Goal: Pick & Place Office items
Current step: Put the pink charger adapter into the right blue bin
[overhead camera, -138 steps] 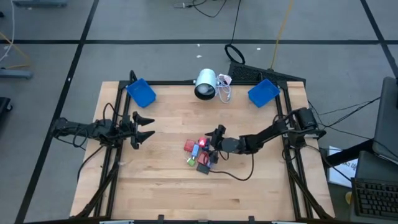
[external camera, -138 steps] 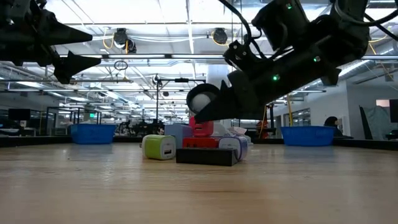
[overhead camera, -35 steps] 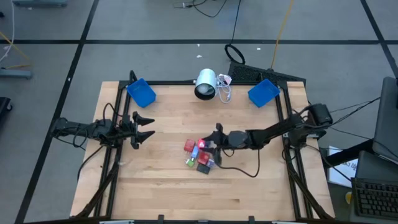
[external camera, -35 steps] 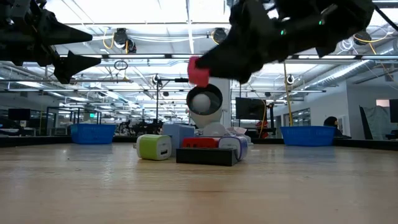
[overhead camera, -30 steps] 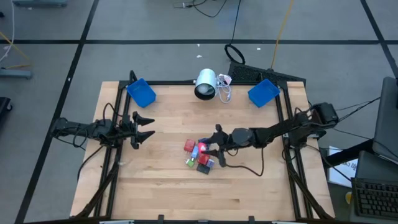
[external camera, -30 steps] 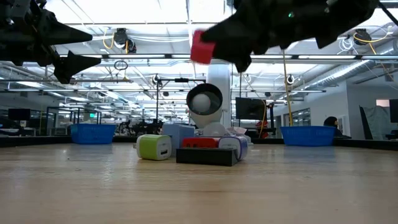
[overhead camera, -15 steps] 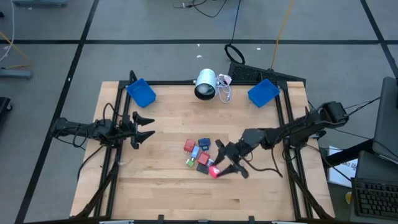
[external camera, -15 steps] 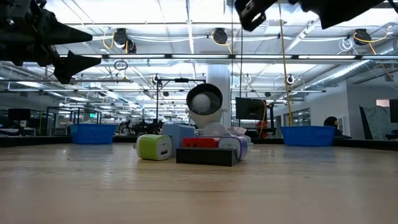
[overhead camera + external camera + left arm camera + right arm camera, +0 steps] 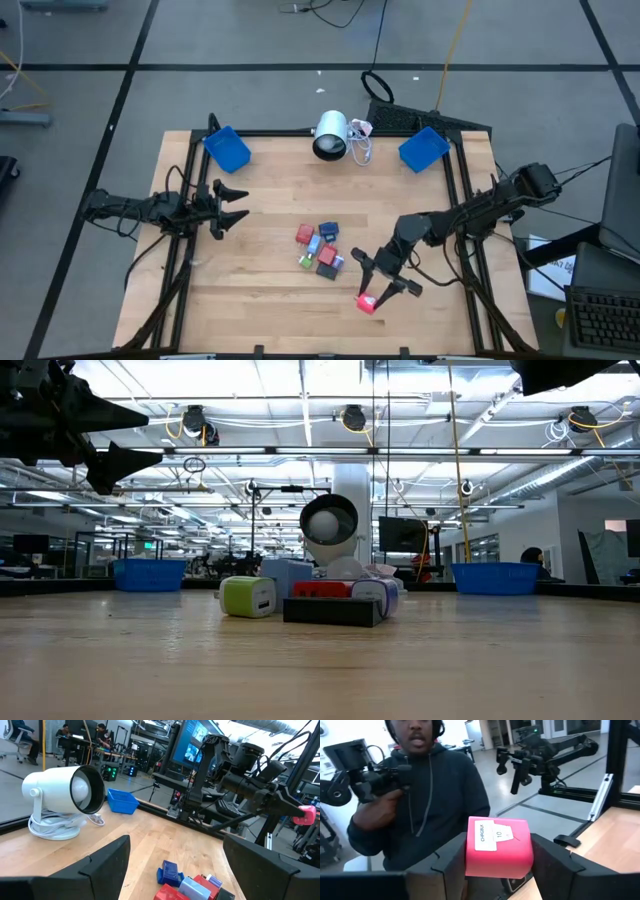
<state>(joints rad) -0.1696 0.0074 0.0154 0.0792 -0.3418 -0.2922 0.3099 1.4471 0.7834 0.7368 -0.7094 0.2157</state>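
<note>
The transport step is judged to be in hand: a red block (image 9: 366, 303) is held clamped between the fingers of the right end effector (image 9: 372, 297), raised off the counter (image 9: 260, 300) near its front edge, well apart from the cluster of remaining office items (image 9: 320, 250) and to that cluster's front-right. A swing toward a drop-off place, then a release, is what the next move would call for; which of the two blue bins (image 9: 227, 149) is meant cannot be told. The block is seen in the right wrist view as a rounded pink-red cube (image 9: 498, 848) bearing a white label. The left end effector (image 9: 228, 208) is held released, well left of the cluster.
</note>
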